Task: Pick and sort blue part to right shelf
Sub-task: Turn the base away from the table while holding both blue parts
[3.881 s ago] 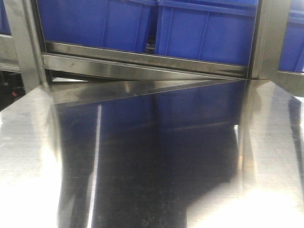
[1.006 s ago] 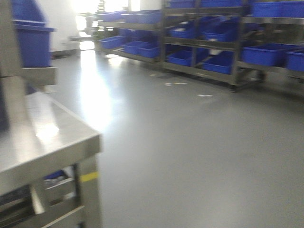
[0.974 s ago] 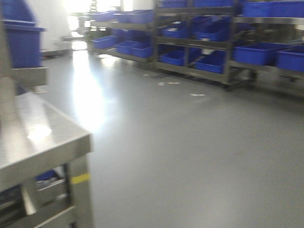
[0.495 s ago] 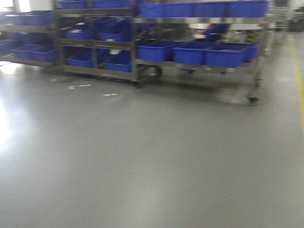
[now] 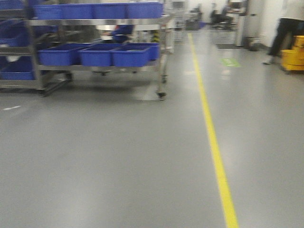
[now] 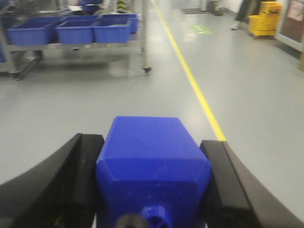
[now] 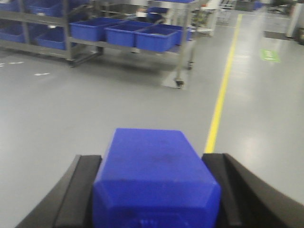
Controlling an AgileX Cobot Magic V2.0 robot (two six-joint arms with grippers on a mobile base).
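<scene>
Low in both wrist views, my left gripper (image 6: 152,145) clamps a blue part (image 6: 153,164), my right gripper (image 7: 154,159) another blue part (image 7: 154,178); firm grips and smooth driving matter.

**Grey factory floor with racks of blue tubs**

A smooth grey floor (image 5: 118,161) fills the room and gives back a dull sheen of light. A yellow line (image 5: 214,147) runs along it away from the camera, and a green floor marking (image 5: 230,62) lies just right of the line, far off. Left of the line stands a wheeled steel rack (image 5: 162,57) with blue tubs (image 5: 97,56) on two levels. More racking adjoins it at the left edge. A yellow cart (image 5: 293,58) stands far right, near a pale wall (image 5: 268,19).
</scene>
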